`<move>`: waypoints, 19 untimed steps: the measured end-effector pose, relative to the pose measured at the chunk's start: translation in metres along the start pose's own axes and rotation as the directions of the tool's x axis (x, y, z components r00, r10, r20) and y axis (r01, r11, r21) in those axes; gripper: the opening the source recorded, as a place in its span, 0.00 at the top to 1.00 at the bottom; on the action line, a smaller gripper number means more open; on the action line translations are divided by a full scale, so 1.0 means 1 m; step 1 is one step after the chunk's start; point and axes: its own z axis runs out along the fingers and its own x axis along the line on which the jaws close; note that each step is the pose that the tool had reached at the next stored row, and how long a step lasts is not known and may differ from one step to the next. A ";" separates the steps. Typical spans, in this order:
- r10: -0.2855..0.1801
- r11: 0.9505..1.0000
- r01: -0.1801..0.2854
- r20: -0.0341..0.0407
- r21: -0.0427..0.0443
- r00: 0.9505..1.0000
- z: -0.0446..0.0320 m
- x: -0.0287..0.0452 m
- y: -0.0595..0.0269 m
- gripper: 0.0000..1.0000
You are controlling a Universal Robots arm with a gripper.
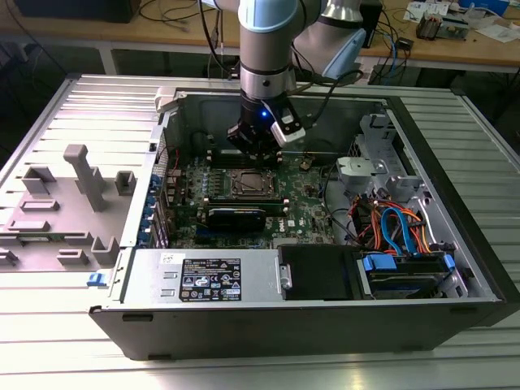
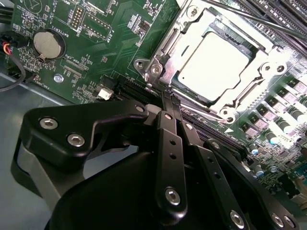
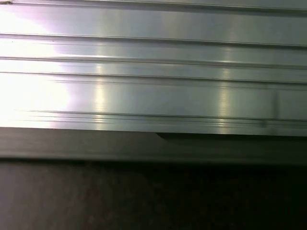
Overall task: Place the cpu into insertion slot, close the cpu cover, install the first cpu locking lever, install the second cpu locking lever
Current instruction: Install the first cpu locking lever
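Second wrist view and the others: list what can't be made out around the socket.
- Gripper fingertips: the tips meet the cpu cover edge in the second wrist view, contact unclear.
- Cpu: too small in the exterior view.
- Locking levers: latched or not, unclear in the second wrist view.

This is a robotics lab or electronics workshop. An open computer case [image 1: 325, 244] lies on a ribbed aluminium table [image 1: 49, 357], its green circuit board [image 1: 244, 203] exposed under a robot arm [image 1: 268, 49]. Behind stands a wooden workbench [image 1: 455, 49] strewn with cables [image 1: 179, 12] and small parts.
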 end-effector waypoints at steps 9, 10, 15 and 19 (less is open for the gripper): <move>0.000 1.000 0.000 0.000 0.000 1.000 0.0000 -0.0010 -0.0001 0.89; 0.000 1.000 0.000 0.000 0.000 1.000 0.0000 -0.0012 -0.0001 0.89; 0.000 1.000 0.000 0.000 0.000 1.000 0.0000 -0.0016 -0.0012 0.89; 0.000 1.000 0.000 0.000 0.000 1.000 -0.0001 -0.0013 -0.0038 0.89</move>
